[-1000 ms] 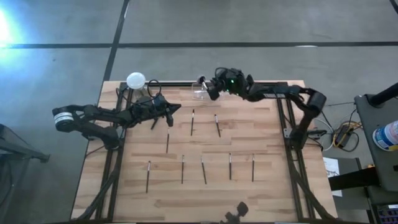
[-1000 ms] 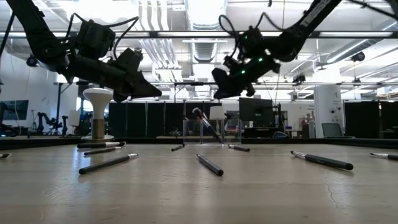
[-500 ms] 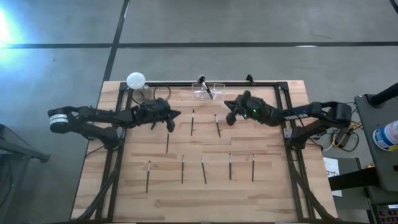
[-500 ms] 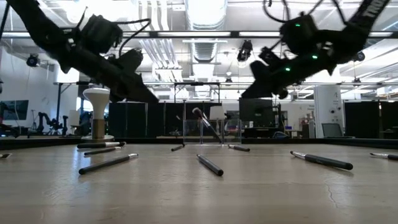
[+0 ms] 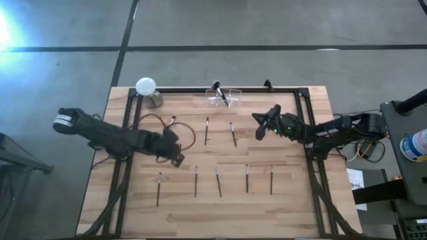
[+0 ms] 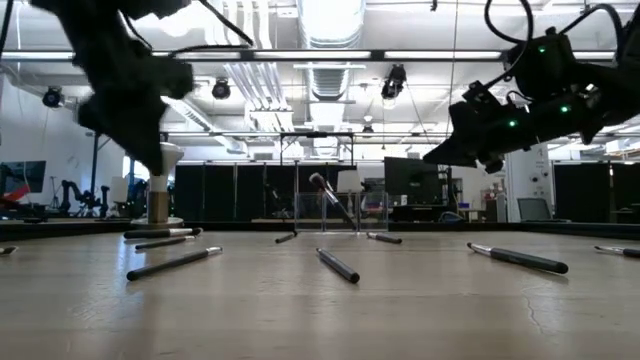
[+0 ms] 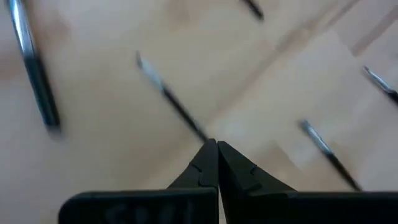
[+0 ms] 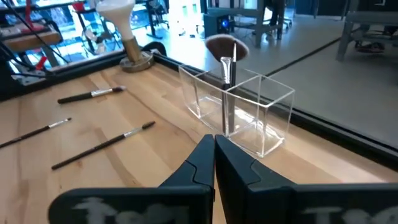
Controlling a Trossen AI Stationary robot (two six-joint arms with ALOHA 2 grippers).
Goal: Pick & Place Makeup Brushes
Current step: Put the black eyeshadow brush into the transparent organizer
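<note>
Several thin dark makeup brushes lie flat on the wooden table: three in a far row point(image 5: 207, 130) point(image 5: 233, 133) and several in a near row point(image 5: 218, 183). A fluffy-headed brush point(image 8: 219, 46) stands slanted in the clear container point(image 5: 223, 98) at the far edge. My left gripper point(image 5: 179, 159) is shut and hangs above the table, over one more brush point(image 7: 171, 102) that runs away from its fingertips point(image 7: 217, 144). My right gripper point(image 5: 255, 120) is shut in the air, right of the far row, pointing toward the container point(image 8: 242, 112).
A white ball-topped stand point(image 5: 146, 87) sits at the far left corner. A black frame rail point(image 5: 267, 89) runs along the far edge, with side rails at both arm bases. A loose cable point(image 5: 187, 133) trails behind the left wrist. Bare wood lies near the front edge.
My left gripper has swung from beside the stand toward the near edge and come down over the brush left of centre. My right gripper has drawn away from the clear container toward the right and near side. A fluffy-headed brush now stands in the container.
</note>
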